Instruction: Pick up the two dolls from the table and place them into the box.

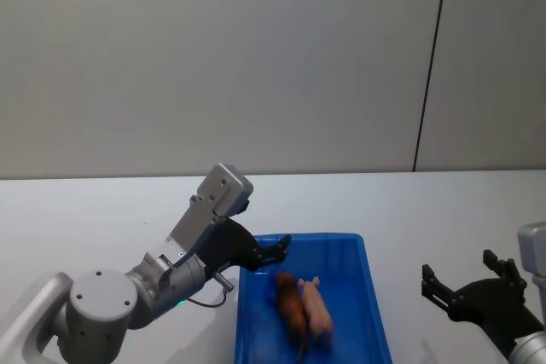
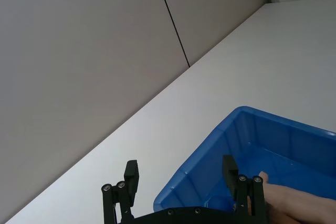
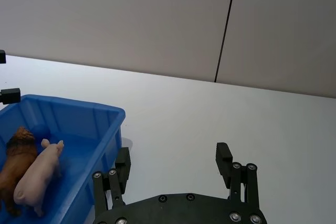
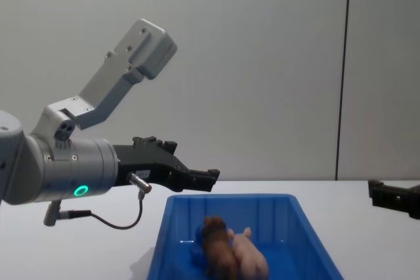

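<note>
You can see both dolls lying inside the blue box (image 1: 358, 296), side by side and touching: the brown furry animal (image 1: 291, 303) on the left and the pale pink pig (image 1: 317, 307) on the right. Nothing of the task's things lies on the white table (image 1: 102, 210) in these views, so I judge that the placing is finished.

The left gripper (image 1: 271, 251) hangs at the far left corner of the box, just above the rim. Its fingers are apart and hold nothing. The right gripper (image 1: 465, 283) waits over the table to the right of the box, well apart from it, also with fingers spread and empty.

If you must handle the dolls again, I expect they are light, stiff moulded figurines that will not deform under the fingers. The pig looks smooth and may slip; the brown one looks rougher and should hold better. For each, I would take hold across the middle of the body, from flank to flank, not at the legs, the ears or the tail. Because they touch each other, a finger will not enter easily between them; begin from an outer side.

Some things stay unclear. The near end of the box is cut off in the head view. Whether the dolls stand or lie on their sides, I cannot tell surely. In the left wrist view the pig is seen only partly.
</note>
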Controlling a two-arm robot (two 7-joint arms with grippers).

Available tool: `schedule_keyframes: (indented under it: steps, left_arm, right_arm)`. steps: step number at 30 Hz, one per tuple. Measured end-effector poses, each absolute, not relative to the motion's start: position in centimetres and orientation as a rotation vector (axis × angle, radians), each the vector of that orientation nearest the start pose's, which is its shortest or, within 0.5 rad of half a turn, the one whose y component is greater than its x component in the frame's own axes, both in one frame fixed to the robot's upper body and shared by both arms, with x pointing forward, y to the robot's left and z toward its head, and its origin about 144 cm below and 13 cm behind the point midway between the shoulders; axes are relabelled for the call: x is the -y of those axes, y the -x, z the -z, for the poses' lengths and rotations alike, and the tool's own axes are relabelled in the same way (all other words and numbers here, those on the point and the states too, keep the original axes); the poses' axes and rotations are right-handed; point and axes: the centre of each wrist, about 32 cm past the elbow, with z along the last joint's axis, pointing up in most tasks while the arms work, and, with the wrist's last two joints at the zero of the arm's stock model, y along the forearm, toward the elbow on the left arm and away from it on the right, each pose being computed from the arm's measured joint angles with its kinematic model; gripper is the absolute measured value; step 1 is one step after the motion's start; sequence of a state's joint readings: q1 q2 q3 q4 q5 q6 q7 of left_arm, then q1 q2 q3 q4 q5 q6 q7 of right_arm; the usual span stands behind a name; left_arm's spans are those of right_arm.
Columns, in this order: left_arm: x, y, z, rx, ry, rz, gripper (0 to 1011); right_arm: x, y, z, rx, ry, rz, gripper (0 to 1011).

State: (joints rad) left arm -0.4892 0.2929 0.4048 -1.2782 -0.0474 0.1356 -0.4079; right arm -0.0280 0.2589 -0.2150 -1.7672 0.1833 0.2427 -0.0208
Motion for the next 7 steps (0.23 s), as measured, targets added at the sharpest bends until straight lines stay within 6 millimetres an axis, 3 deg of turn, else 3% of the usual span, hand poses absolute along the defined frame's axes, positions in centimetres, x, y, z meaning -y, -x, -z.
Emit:
schedule_keyframes:
  steps: [7]
  left_arm:
    - [-22.28, -57.70, -121.34, 0.216, -0.341, -0.910, 1001]
  right_arm:
    - [22.10, -44.07, -118.35, -0.032, 0.157, 1.344, 1001]
